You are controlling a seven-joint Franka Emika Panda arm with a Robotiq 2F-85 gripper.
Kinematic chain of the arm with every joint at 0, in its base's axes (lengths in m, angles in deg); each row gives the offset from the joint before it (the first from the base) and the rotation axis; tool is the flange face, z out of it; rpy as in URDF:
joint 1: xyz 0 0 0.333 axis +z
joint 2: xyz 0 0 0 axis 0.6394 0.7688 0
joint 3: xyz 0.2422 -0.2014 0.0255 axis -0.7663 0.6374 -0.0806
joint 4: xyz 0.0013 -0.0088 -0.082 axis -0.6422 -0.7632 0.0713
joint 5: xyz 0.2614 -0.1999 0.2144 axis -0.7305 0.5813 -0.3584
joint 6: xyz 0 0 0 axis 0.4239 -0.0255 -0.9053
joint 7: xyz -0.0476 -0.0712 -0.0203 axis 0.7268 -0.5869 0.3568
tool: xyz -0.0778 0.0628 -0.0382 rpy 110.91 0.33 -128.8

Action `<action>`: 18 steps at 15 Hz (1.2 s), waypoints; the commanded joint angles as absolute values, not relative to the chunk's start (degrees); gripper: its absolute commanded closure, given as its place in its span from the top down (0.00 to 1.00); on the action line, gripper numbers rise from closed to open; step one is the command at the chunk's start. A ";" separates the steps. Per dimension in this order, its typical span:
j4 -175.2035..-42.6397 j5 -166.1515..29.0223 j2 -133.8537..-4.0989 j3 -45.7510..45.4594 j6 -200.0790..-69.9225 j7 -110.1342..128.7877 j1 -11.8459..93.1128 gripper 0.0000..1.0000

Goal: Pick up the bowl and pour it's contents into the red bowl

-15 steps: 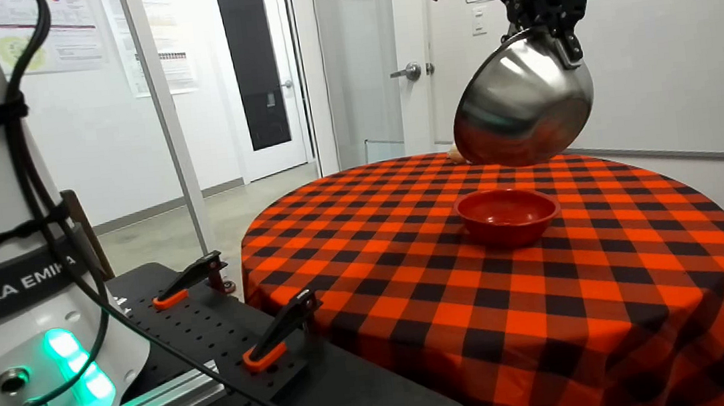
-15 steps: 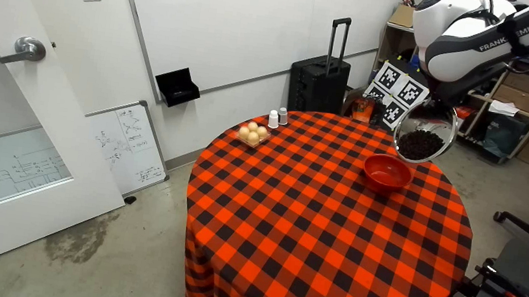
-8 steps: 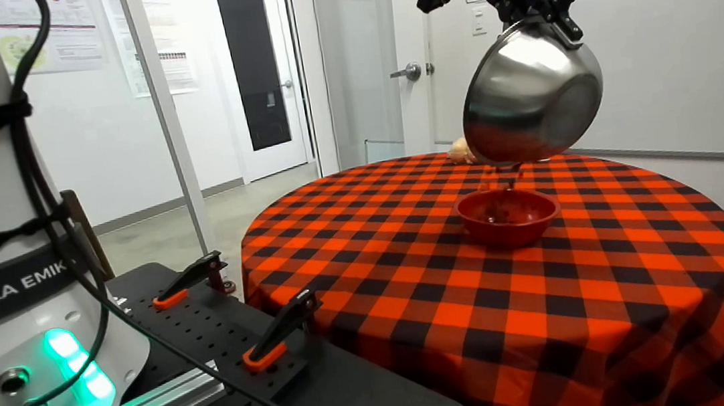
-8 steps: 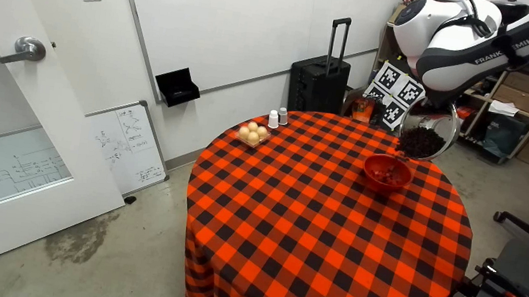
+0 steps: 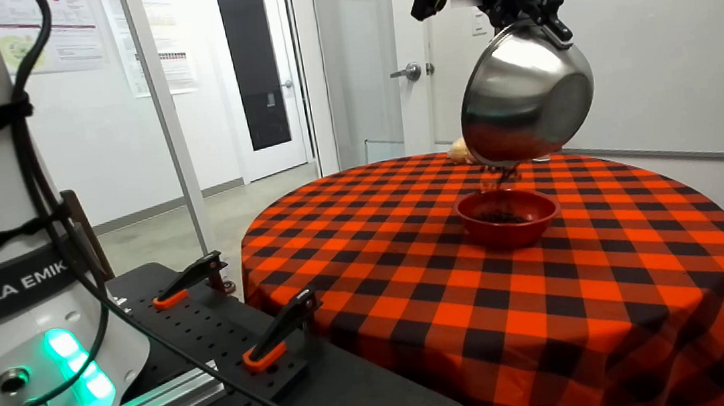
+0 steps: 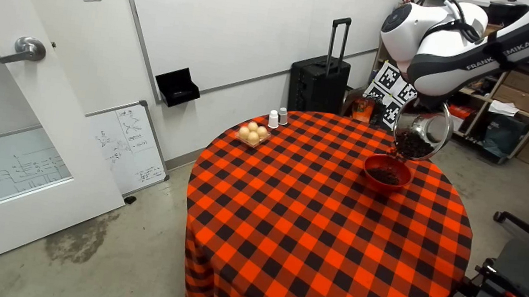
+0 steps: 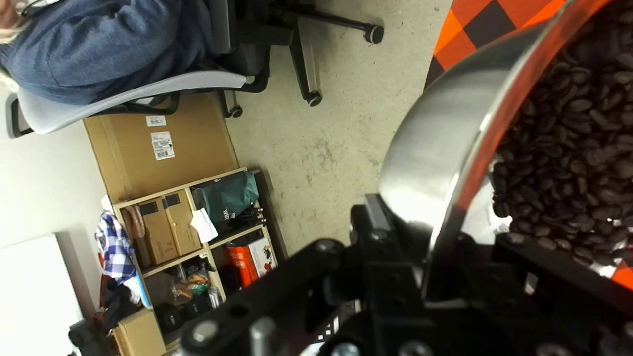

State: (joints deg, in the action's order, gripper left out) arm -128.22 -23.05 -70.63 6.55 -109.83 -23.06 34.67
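My gripper (image 7: 420,237) is shut on the rim of the shiny metal bowl (image 5: 529,94), one finger outside the wall and one inside. In both exterior views, the metal bowl (image 6: 436,126) is held in the air, tipped steeply, its low edge just above the red bowl. Dark coffee beans (image 7: 573,163) still lie inside it, and some fall in a stream (image 5: 505,176) over its lower rim. The red bowl (image 5: 510,233) stands upright on the table, with a layer of beans (image 6: 384,176) in it. In the wrist view I cannot make out the red bowl.
The round table has a red and black checked cloth (image 5: 412,292). At its far edge stand a clear tray of eggs (image 6: 252,134) and two shakers (image 6: 273,119). Clamps (image 5: 281,332) hold the robot's base plate. A person sits in a chair (image 7: 133,94) in the wrist view.
The metal bowl has tipped further, its base turning more into view. Beans have begun to fall, and the red bowl has gone from empty to holding a layer of beans.
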 commanded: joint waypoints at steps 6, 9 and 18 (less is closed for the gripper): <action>-125.00 -15.90 -68.02 5.32 -106.29 -24.23 36.70 0.02; -124.83 -13.84 -67.80 5.10 -105.90 -24.04 36.74 0.02; -129.37 -10.20 -70.00 3.05 -104.92 -26.25 38.38 0.02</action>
